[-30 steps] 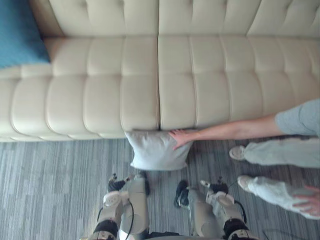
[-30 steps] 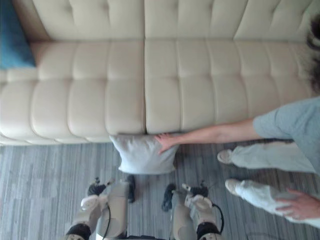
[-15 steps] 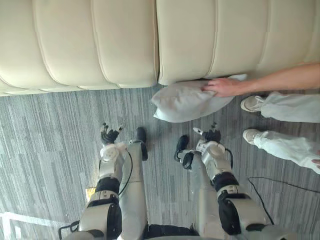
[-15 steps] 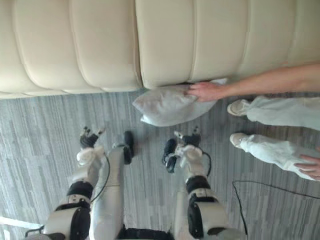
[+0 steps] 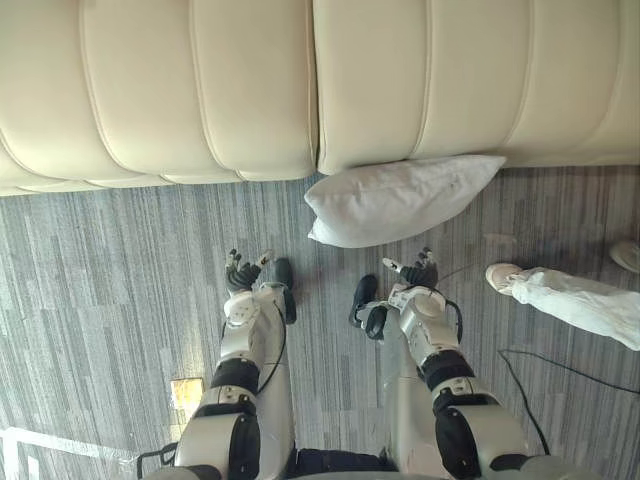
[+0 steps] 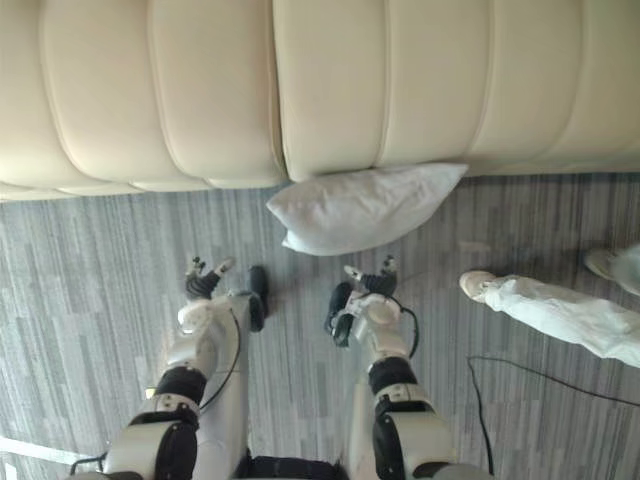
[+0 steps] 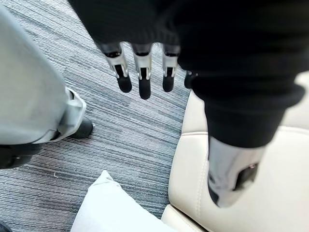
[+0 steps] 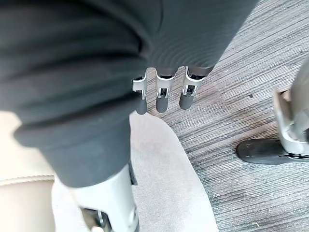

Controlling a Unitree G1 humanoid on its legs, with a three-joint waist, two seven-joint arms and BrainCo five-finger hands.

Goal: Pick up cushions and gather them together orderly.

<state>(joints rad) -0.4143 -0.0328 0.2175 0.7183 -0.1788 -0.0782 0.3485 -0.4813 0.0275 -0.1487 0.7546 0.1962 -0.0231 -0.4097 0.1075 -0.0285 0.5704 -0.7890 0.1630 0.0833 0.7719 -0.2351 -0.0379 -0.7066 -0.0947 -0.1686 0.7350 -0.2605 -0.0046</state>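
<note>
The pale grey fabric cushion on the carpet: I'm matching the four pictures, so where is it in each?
Left eye view: pale grey fabric cushion, centre, on the grey striped carpet against the cream leather sofa.
Right eye view: same place, centre.
Left wrist view: one corner, beside the sofa.
Right wrist view: its broad face, beside the sofa.
Shared landmark: that sofa's front edge.

a: what is the floor (image 5: 100, 280) like?
b: grey striped carpet, with a cream sofa (image 5: 250, 90) standing along its far side.
a: and what lies on it?
b: one pale grey cushion (image 5: 395, 200), its long edge against the sofa's base. a person's white shoe (image 5: 503, 275) rests to the right, and a small yellowish patch (image 5: 185, 393) sits nearer in.
</note>
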